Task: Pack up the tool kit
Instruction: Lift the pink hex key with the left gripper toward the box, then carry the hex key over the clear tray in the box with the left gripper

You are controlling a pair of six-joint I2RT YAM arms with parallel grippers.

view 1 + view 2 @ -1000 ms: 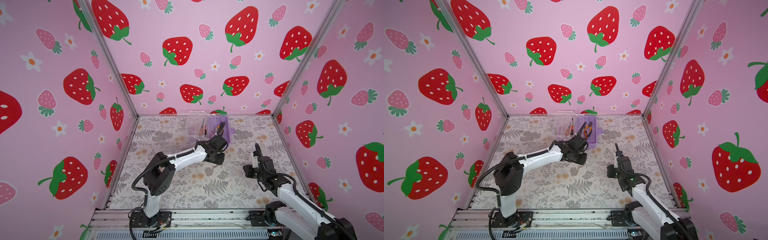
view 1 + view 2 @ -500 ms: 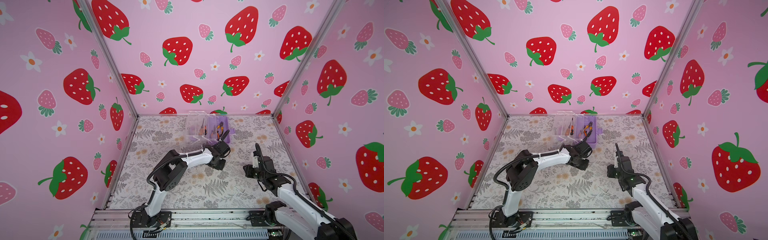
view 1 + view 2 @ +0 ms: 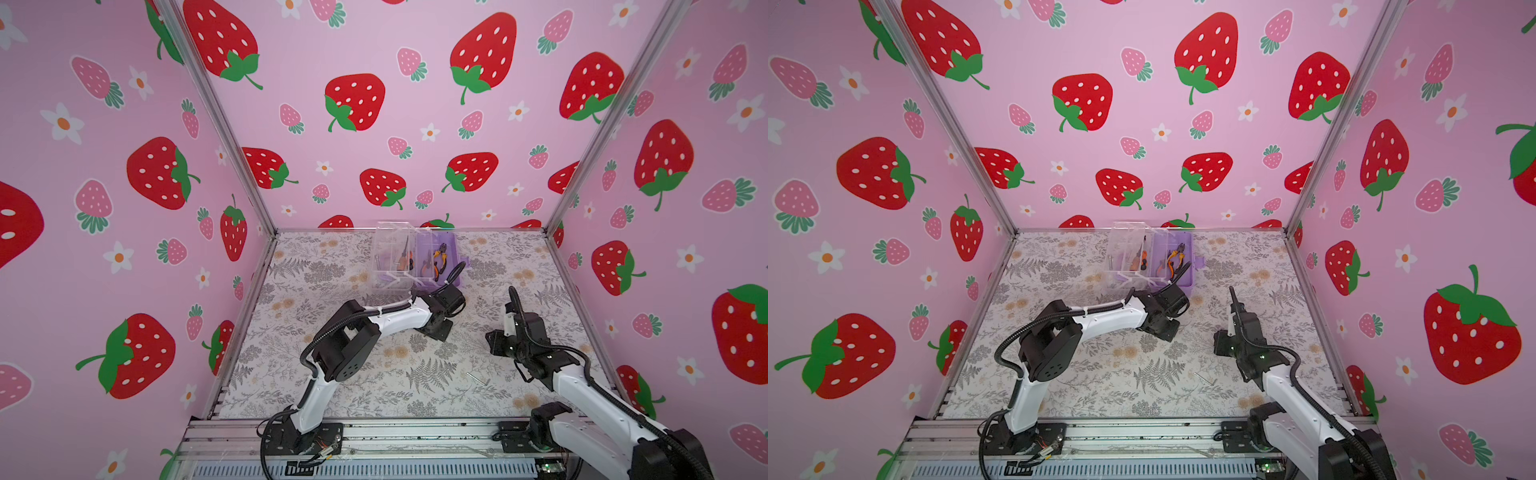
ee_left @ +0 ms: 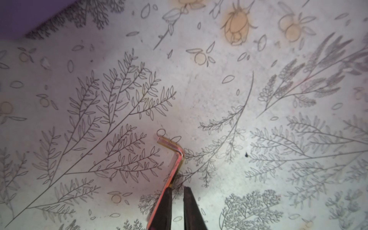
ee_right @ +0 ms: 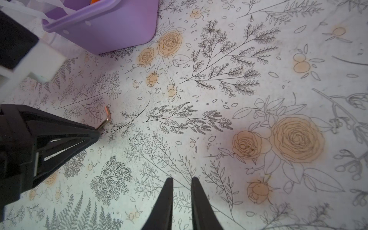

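The tool kit, a lilac box [image 3: 453,282] [image 3: 1183,283] [image 5: 111,29], stands open at the back, its clear lid [image 3: 390,249] folded out to the left. Orange-handled pliers [image 3: 438,259] [image 3: 1177,257] lie in the box, and screwdrivers [image 3: 405,262] [image 3: 1140,259] lie on the lid side. My left gripper [image 3: 436,328] [image 4: 177,189] points down at the table in front of the box. Its jaws stand a narrow gap apart with only table between them. An L-shaped hex key [image 4: 175,159] [image 5: 106,117] lies along the outer side of one finger. My right gripper [image 3: 496,345] [image 5: 182,179] hovers to the right, narrowly open and empty.
A second small hex key [image 3: 478,378] [image 3: 1206,377] lies on the floral table between the two arms, nearer the front. Strawberry-print walls enclose the left, back and right. A metal rail [image 3: 374,432] runs along the front edge.
My left gripper has come away from the box toward the front, dropped to the table, and its jaws have narrowed beside the hex key. The right arm has not moved.
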